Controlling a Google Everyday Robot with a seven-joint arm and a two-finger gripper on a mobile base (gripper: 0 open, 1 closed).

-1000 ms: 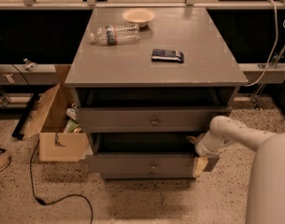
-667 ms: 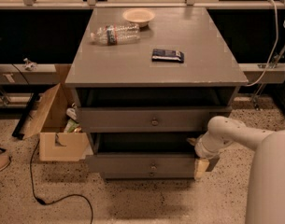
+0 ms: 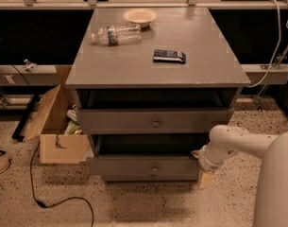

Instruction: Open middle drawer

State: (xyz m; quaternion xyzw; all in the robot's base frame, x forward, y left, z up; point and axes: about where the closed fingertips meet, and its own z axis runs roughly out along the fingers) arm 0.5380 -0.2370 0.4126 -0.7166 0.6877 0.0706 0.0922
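The middle drawer [image 3: 129, 166] is a wide, shallow grey drawer with a small round knob [image 3: 154, 168] at its centre. It stands pulled out a little, with a dark gap above its front. My gripper [image 3: 203, 173] is low at the right end of that drawer front, at the cabinet's right side. My white arm [image 3: 238, 143] comes in from the lower right. The taller top drawer [image 3: 115, 120] with a larger knob [image 3: 156, 124] also stands slightly out. The lowest drawer [image 3: 134, 177] shows as a narrow strip beneath.
On the grey cabinet top [image 3: 134, 65] lie a plastic bottle [image 3: 116, 34], a shallow bowl [image 3: 139, 16] and a dark flat packet [image 3: 169, 56]. An open cardboard box [image 3: 56, 126] stands left of the cabinet. A black cable [image 3: 49, 200] runs over the speckled floor.
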